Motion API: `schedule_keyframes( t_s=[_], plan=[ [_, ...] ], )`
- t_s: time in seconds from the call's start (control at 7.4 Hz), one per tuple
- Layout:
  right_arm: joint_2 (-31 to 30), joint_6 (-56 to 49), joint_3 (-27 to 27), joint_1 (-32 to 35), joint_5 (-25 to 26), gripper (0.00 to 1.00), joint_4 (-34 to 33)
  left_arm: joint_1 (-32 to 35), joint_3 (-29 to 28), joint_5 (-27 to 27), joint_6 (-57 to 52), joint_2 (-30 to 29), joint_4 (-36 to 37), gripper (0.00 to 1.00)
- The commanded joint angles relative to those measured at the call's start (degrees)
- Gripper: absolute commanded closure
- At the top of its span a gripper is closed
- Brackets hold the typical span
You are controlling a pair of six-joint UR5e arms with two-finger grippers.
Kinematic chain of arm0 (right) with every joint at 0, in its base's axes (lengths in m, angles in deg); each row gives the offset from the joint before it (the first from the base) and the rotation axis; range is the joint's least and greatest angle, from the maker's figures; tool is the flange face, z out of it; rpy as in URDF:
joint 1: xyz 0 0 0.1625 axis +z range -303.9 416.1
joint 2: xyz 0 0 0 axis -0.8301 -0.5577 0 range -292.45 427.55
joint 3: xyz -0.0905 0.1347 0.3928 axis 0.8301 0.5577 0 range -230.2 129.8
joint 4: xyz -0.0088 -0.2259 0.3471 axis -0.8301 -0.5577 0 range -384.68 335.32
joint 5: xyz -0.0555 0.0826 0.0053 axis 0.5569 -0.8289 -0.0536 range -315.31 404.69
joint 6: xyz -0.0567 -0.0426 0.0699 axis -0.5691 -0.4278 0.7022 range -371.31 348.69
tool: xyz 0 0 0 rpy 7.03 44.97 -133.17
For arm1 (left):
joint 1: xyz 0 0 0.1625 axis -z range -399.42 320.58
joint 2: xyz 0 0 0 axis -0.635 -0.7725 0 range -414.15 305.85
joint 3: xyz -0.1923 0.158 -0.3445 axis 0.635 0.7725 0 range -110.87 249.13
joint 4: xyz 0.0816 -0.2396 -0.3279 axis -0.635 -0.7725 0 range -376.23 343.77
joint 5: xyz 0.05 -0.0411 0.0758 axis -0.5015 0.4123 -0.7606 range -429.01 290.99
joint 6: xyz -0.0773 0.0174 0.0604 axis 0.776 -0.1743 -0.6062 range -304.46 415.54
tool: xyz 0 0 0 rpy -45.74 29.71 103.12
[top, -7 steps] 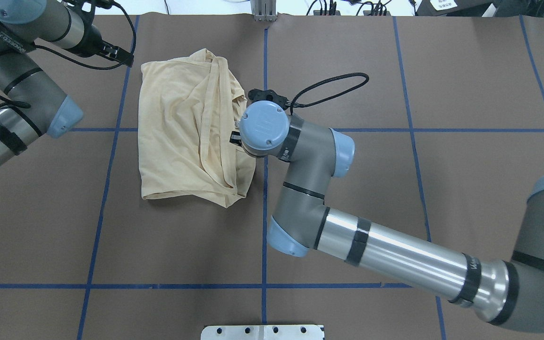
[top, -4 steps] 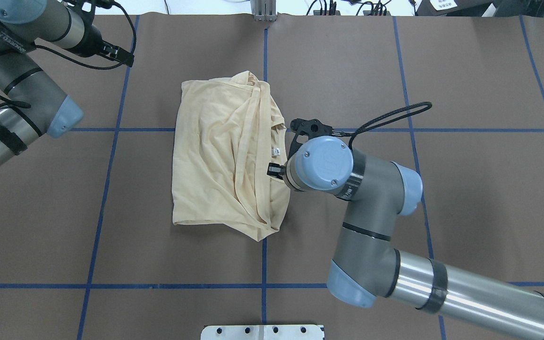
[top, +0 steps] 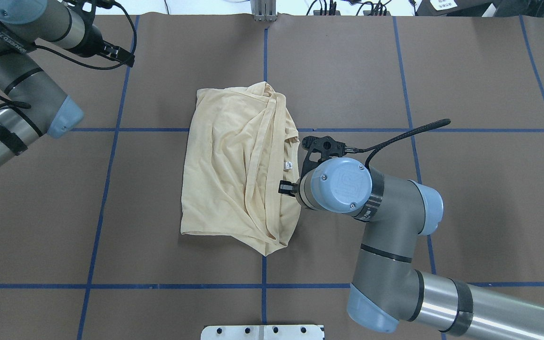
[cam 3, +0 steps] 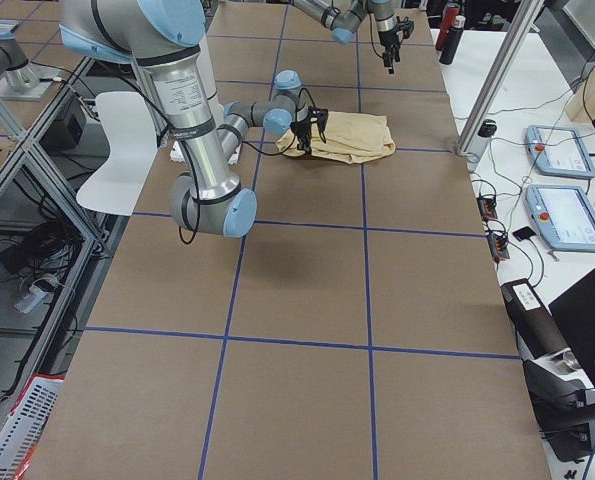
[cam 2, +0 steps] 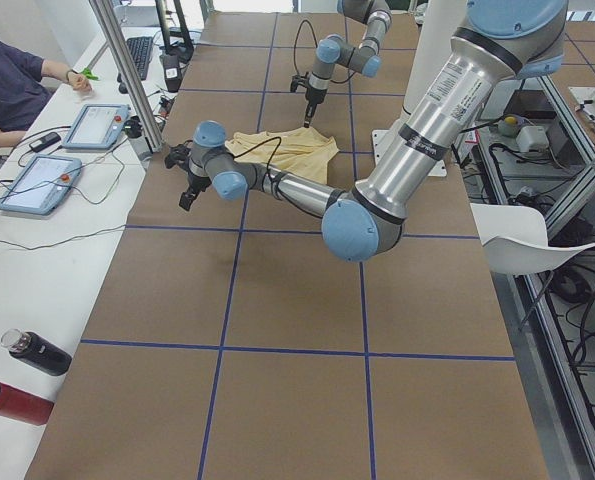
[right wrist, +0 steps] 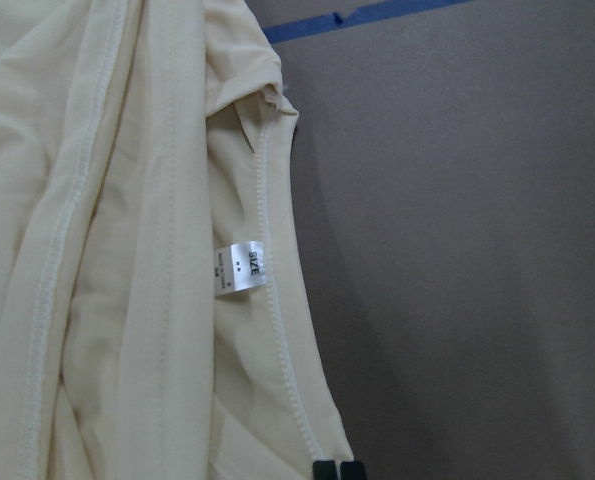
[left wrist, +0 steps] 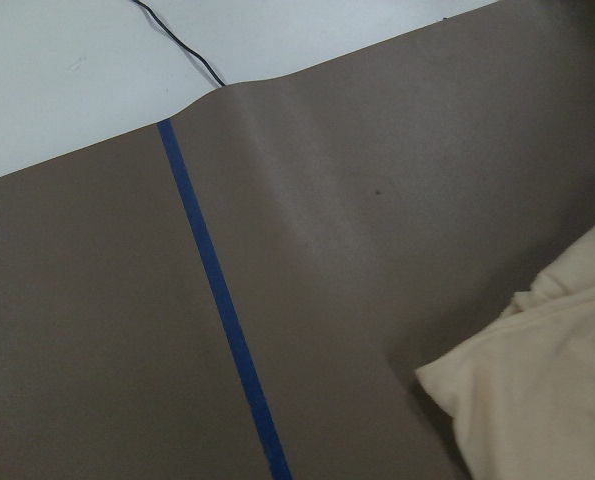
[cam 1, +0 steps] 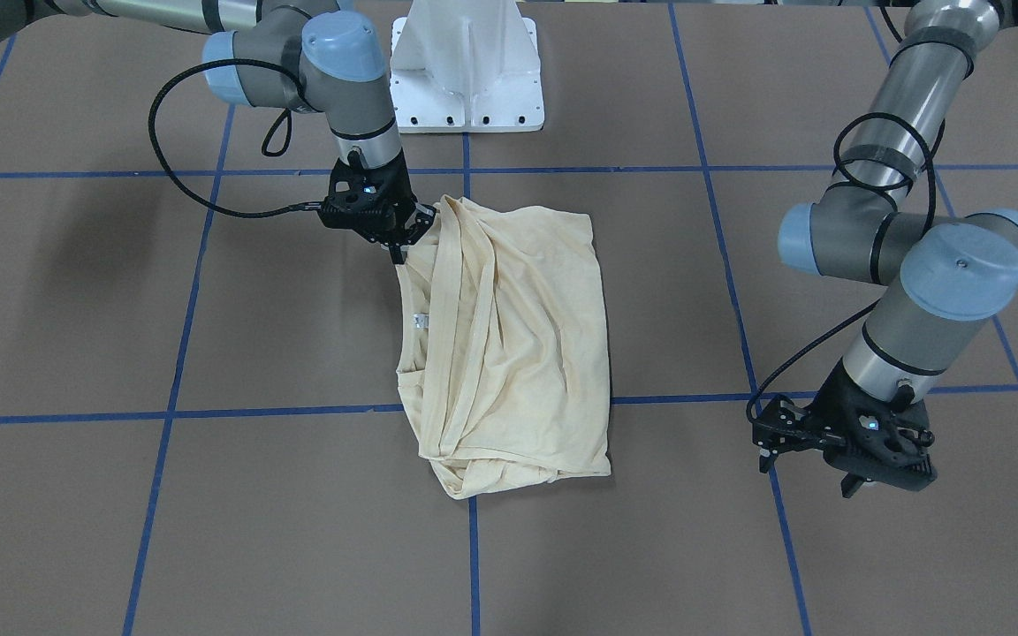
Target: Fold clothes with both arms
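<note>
Right end effector (cam 1: 398, 251) — pinching T-shirt (cam 1: 509, 344) edge

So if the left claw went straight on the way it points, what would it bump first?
The left claw points down, so most likely the brown table, near the tape; the shirt lies off to one side.

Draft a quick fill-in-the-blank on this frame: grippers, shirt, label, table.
The T-shirt's stitched edge is pinched by one gripper, the robot's ___ one.
The small white neck label reads ___.
The left gripper hangs apart from the T-shirt, holding ___.
The tape lines on the brown table are ___.
Missing words: right; SIZE; nothing; blue.
</note>
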Motion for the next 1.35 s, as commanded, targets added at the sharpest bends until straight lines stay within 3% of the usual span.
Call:
schedule_keyframes(
  t_s=[0.0,0.27,0.41,0.54,0.68,0.81,1.08,1.22],
  plan=[
    [1.4,-0.3,0.3,0.2,1.4,0.0,-0.2,0.0,1.0,0.1,0.0,0.7,0.0,0.0],
    [11.1,-0.6,4.8,1.0,1.2,0.0,-7.5,0.0,1.3,1.1,0.0,0.9,0.0,0.0],
    [16.4,0.1,11.3,0.9,1.2,0.01,-8.1,0.0,1.4,1.1,0.0,0.9,0.0,0.0],
    [20.7,0.3,18.0,0.8,1.4,0.12,-7.9,0.0,1.4,1.1,0.0,0.9,0.0,0.0],
    [23.0,0.3,20.8,0.6,1.2,0.36,-7.9,0.0,1.4,1.1,0.0,0.9,0.0,0.0],
    [22.9,0.1,20.8,0.1,1.0,0.51,-8.1,0.0,1.3,1.1,0.0,0.9,0.0,0.0],
    [22.7,-0.6,20.9,-0.4,0.6,0.63,-9.3,0.0,1.3,1.1,0.0,0.9,0.0,0.0],
    [22.6,-0.7,20.4,-0.4,-0.4,0.64,-10.9,0.0,1.3,1.1,0.0,0.9,0.0,0.0]
  ],
)
